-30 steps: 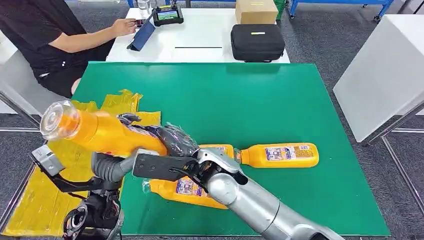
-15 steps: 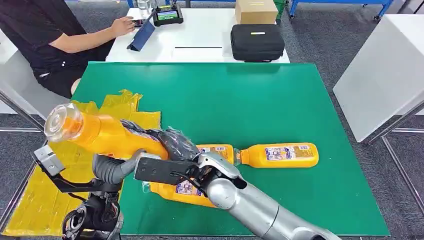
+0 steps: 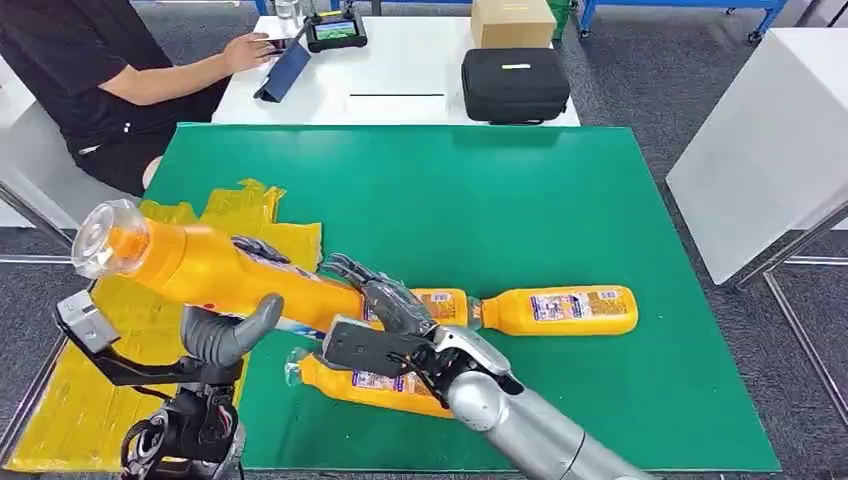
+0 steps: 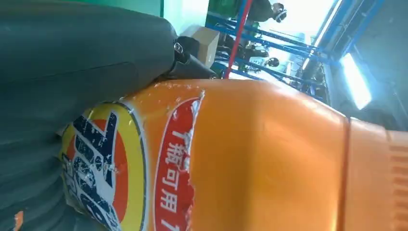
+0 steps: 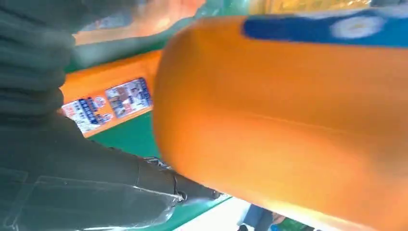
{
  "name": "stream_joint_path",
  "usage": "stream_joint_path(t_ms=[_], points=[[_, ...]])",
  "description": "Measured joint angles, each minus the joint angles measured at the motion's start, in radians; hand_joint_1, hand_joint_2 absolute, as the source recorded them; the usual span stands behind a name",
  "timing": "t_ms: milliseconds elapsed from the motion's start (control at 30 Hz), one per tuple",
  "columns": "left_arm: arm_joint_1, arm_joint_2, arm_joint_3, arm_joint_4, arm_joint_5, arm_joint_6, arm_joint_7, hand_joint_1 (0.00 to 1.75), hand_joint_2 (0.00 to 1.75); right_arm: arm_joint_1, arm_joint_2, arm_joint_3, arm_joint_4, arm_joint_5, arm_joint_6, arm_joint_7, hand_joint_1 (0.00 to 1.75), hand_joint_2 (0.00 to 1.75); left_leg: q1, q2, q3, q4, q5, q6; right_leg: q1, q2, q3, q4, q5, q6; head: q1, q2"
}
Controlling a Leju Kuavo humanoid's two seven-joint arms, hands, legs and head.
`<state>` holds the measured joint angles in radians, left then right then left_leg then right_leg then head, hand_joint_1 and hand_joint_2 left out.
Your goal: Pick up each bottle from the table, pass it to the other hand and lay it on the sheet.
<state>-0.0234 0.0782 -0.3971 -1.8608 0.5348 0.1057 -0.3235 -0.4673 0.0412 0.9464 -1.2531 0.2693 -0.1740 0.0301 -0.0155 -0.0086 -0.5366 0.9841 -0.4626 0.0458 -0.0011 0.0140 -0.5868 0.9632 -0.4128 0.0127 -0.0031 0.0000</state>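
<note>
- A glossy orange plastic bottle (image 3: 215,268), round-bodied with a clear cap, is held tilted above the crinkled yellow sheet (image 3: 70,400), cap toward ten o'clock.
- The left hand (image 3: 235,325) grips its middle; the right hand (image 3: 385,300) has its fingers spread, empty, at the bottle's base.
- Three more bottles (image 3: 560,310) lie on the green desk (image 3: 480,200).

Held bottle (image 4: 250,159) label, left wrist view: red band with white Chinese characters, "可用" legible, turned sideways; the rest is cut off.
Bottle (image 3: 560,310) lying right of centre, head view: label print too small to read.
</note>
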Motion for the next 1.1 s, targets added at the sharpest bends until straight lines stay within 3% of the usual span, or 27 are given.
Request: stream_joint_path(t_ms=[167, 400, 533, 633, 800, 1100], points=[[0.011, 0.000, 0.002, -0.014, -0.050, 0.011, -0.027, 1.75, 1.75, 0.051, -0.019, -0.052, -0.047, 0.020, -0.051, -0.051, 0.00, 0.00, 0.000, -0.002, 0.000, 0.000, 0.000, 0.000, 0.000, 0.000, 0.000, 0.000, 0.000, 0.000, 0.000, 0.000], [0.098, 0.000, 0.072, -0.098, -0.434, 0.132, -0.008, 1.75, 1.75, 0.259, -0.088, -0.351, -0.366, 0.077, -0.034, -0.143, 0.00, 0.00, 0.000, -0.002, -0.002, 0.000, -0.001, 0.000, 0.000, -0.001, -0.001, 0.000, -0.001, 0.000, 0.000, 0.000], [0.192, 0.024, 0.184, -0.124, -0.948, 0.242, 0.114, 1.75, 1.75, 0.392, -0.126, -0.485, -0.560, 0.038, -0.027, -0.247, 0.00, 0.00, 0.000, -0.001, -0.002, 0.000, -0.003, 0.000, 0.000, 0.000, -0.002, -0.001, -0.001, 0.000, 0.000, 0.000], [0.219, 0.065, 0.288, -0.111, -1.282, 0.245, 0.139, 1.75, 1.75, 0.460, -0.143, -0.526, -0.661, 0.028, -0.008, -0.253, 0.00, 0.00, 0.000, 0.000, -0.002, 0.000, -0.003, 0.000, 0.000, 0.000, -0.004, -0.001, -0.001, 0.000, 0.000, 0.000], [0.169, 0.143, 0.352, 0.002, -1.553, 0.274, 0.194, 1.75, 1.75, 0.523, -0.183, -0.558, -0.757, 0.025, 0.011, -0.276, 0.00, 0.00, 0.001, -0.002, -0.002, 0.000, -0.001, -0.002, 0.001, 0.000, -0.003, -0.001, 0.000, -0.001, 0.000, 0.000], [0.025, 0.247, 0.281, 0.279, -1.825, 0.161, 0.339, 1.75, 1.75, 0.637, -0.298, -0.538, -0.839, 0.135, 0.043, -0.281, 0.00, 0.00, 0.000, 0.000, -0.002, 0.000, 0.001, -0.003, 0.000, 0.000, -0.002, 0.000, 0.002, -0.003, 0.000, 0.000]])
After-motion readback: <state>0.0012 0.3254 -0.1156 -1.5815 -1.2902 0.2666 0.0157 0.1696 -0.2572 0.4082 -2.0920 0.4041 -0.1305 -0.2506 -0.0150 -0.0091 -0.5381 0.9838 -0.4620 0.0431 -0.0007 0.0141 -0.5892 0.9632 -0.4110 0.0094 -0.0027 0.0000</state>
